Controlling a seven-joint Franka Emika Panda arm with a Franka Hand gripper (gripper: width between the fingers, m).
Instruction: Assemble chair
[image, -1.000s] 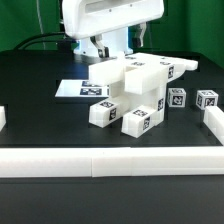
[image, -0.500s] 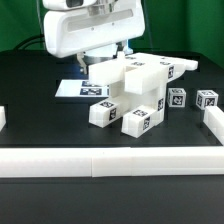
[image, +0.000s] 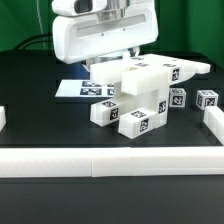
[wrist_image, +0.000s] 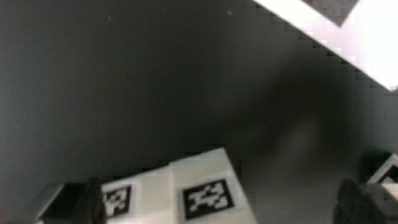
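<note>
The chair parts (image: 140, 95) are chunky white tagged pieces joined together at the table's middle. Two small tagged blocks (image: 178, 97) (image: 207, 99) sit at the exterior view's right. My gripper (image: 105, 62) hangs low behind the chair parts, mostly hidden by them. In the wrist view my gripper (wrist_image: 231, 195) is open, with dark fingertips (wrist_image: 80, 198) wide apart and nothing held. A white surface with two tags (wrist_image: 178, 190) lies below the jaws; I cannot tell whether it is a chair part or the marker board.
The marker board (image: 80, 90) lies flat at the exterior view's left of the chair parts. A long low white border rail (image: 100, 162) runs along the front, with ends at both sides (image: 214, 125). Another white tagged piece (wrist_image: 356, 30) shows at the wrist view's edge.
The arm has swung toward the exterior view's left, then come lower and back over the rear of the chair parts. The chair parts have shifted and turned a little.
</note>
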